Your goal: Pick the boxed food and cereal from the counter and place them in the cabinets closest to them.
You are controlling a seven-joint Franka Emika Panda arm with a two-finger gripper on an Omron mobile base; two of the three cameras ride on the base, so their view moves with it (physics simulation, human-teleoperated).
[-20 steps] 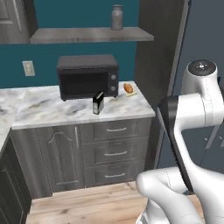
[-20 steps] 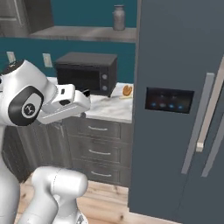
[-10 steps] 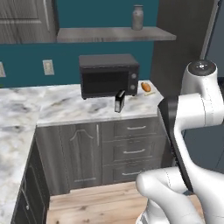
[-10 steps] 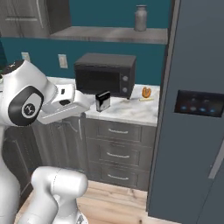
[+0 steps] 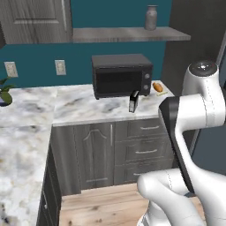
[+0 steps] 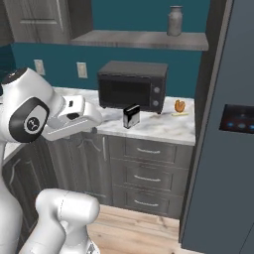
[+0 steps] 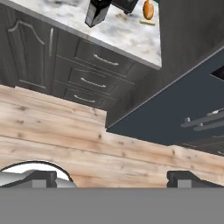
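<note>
Hand view: fingers (image 7: 41,178) spread wide, empty, over floor. Box (image 7: 98,12) upright on counter (image 7: 131,39), just before microwave (image 5: 122,75), far ahead of gripper (image 7: 111,179); reach forward and down.

Your two base views face the microwave (image 5: 122,75) from either side; your hand view looks down at the floor (image 7: 65,135).

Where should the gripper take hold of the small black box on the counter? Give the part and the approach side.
Grip the boxed food across its narrow sides, near mid-height, coming level from the open counter edge in front. It stands upright and slim, and the microwave close behind blocks a rear approach. The gripper is open, far from it.
</note>
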